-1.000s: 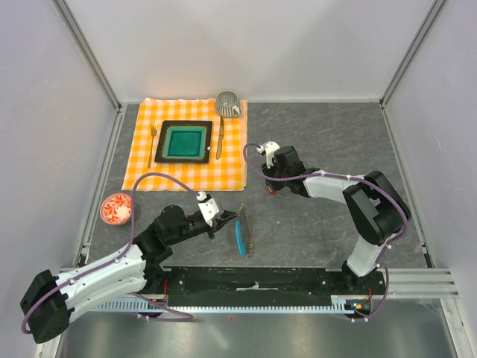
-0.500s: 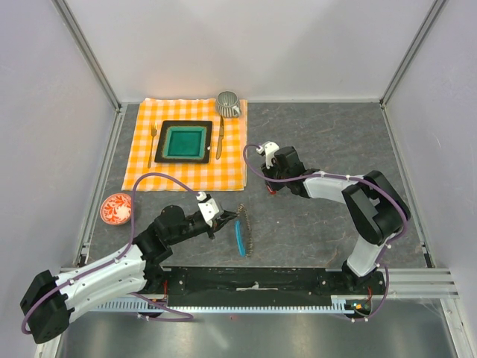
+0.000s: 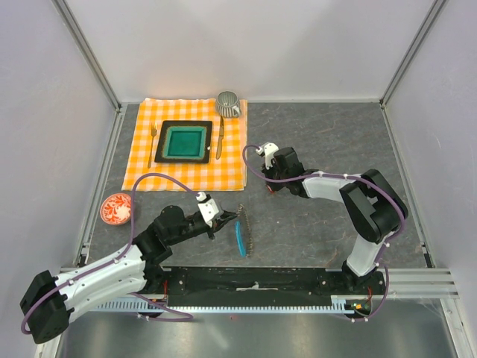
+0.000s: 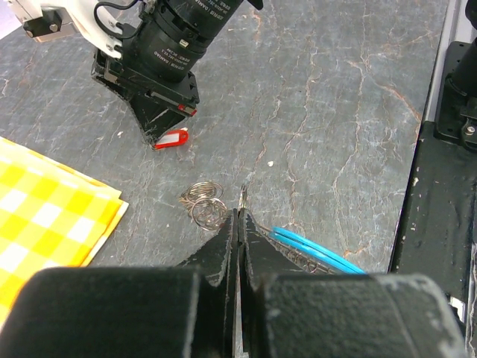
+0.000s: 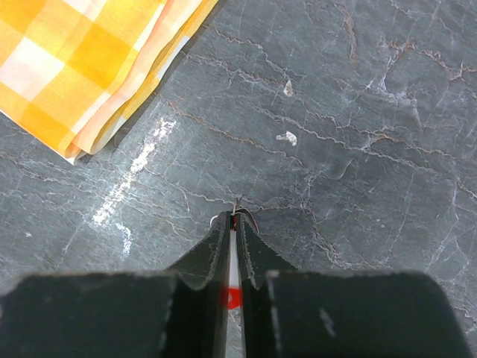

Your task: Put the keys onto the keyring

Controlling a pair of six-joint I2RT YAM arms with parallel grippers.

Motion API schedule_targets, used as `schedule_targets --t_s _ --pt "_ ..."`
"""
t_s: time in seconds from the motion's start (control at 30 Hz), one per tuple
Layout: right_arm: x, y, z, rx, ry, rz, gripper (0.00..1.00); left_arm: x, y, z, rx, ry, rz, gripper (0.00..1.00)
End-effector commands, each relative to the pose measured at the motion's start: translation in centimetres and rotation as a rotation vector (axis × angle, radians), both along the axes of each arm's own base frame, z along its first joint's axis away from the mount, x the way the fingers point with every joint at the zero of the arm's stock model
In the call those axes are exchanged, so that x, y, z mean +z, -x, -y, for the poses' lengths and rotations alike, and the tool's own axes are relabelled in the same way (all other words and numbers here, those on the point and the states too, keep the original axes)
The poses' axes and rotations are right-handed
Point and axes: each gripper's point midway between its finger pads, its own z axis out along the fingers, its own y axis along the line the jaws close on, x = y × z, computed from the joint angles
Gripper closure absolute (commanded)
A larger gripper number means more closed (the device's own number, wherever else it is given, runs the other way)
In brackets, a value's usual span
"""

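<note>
The keyring (image 3: pixel 244 235) lies on the grey table in front of the left arm, a thin dark coil with a light-blue strip (image 4: pixel 313 250). My left gripper (image 3: pixel 229 217) is shut well above the table, and a thin metal tip (image 4: pixel 243 195) pokes out of the jaws. Small wire rings (image 4: pixel 203 205) lie just left of the tips. My right gripper (image 3: pixel 273 189) is shut on the red-tagged key (image 4: pixel 173 139), pressed low on the table; the tag shows between its jaws (image 5: pixel 232 297). The dark blue key is not visible.
An orange checked cloth (image 3: pixel 141 168) at the back left holds a black tray with a green plate (image 3: pixel 184 142), a fork (image 3: pixel 153 142), a knife (image 3: pixel 220 138) and a ribbed cup (image 3: pixel 228 104). A red-patterned saucer (image 3: pixel 117 209) sits at the left edge.
My right gripper has shifted slightly to the left with the red key. The left gripper and the keyring have not moved.
</note>
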Motion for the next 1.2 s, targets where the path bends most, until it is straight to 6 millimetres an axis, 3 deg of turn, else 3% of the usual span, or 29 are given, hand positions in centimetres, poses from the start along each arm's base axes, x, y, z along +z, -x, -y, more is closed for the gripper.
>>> schedule_targets --t_s 0.0,0.17,0.37,0.57,0.67,0.7,0.73,0.8,0.93,1.17 --pt "-0.3 0.0 -0.1 0.004 0.002 -0.002 0.92 2.7 0.0 0.5 -0.021 0.046 0.062 0.98" --pt "2.5 0.4 -0.7 0.03 -0.057 0.038 1.0 2.8 0.2 0.5 -0.025 0.05 0.065 0.98" --pt "6.3 2.1 -0.8 0.073 -0.134 0.09 1.0 3.0 0.3 0.4 -0.027 0.058 0.071 0.98" --pt "10.5 5.3 -1.3 0.171 -0.19 0.138 1.0 3.2 0.6 0.5 -0.039 0.061 0.079 0.98" --pt "13.4 7.7 -2.1 0.248 -0.22 0.188 1.0 3.2 0.8 0.6 -0.054 0.056 0.087 0.98" --pt "13.4 8.8 -2.0 0.266 -0.209 0.174 1.0 3.2 0.8 0.6 -0.059 0.055 0.095 0.98" --pt "15.0 9.9 -2.5 0.306 -0.217 0.212 1.0 3.2 0.9 0.7 -0.065 0.052 0.098 0.98" --pt "15.5 11.5 -2.4 0.35 -0.194 0.208 1.0 3.1 1.3 0.9 -0.095 0.044 0.107 0.98" --pt "18.5 14.4 -2.2 0.437 -0.192 0.281 1.0 3.6 2.0 1.5 -0.156 0.035 0.142 0.98" --pt "21.1 16.5 -0.7 0.475 -0.177 0.306 1.0 5.4 1.8 2.5 -0.185 0.037 0.181 0.98"
